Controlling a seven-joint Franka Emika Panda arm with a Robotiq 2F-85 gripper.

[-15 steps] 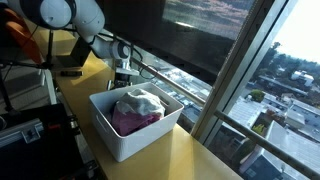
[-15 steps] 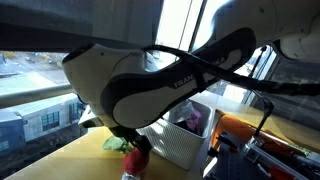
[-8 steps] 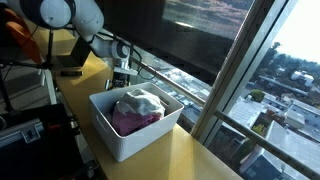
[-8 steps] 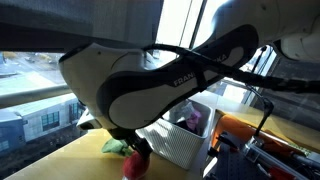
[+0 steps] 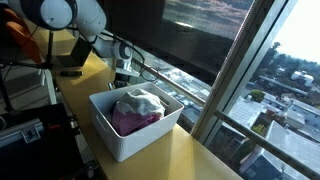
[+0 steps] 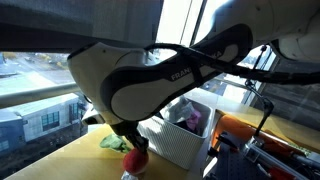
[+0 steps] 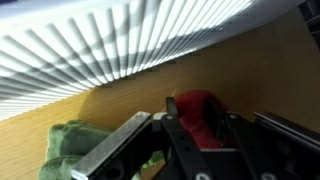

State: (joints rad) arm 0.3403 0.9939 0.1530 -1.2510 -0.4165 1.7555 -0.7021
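Gripper low over small red soft object partway along wooden bench, near window-side edge, just past white plastic bin.

Changed in last second:
- fingers were spread wide, now drawn in narrow against red object's sides, seemingly pinching it
- arm barely shifted in both exterior views

Meaning: grasp looks made; object not lifted, resting on bench.

Crumpled green cloth just beside it, outside grip. Bin holds pink and white cloths.
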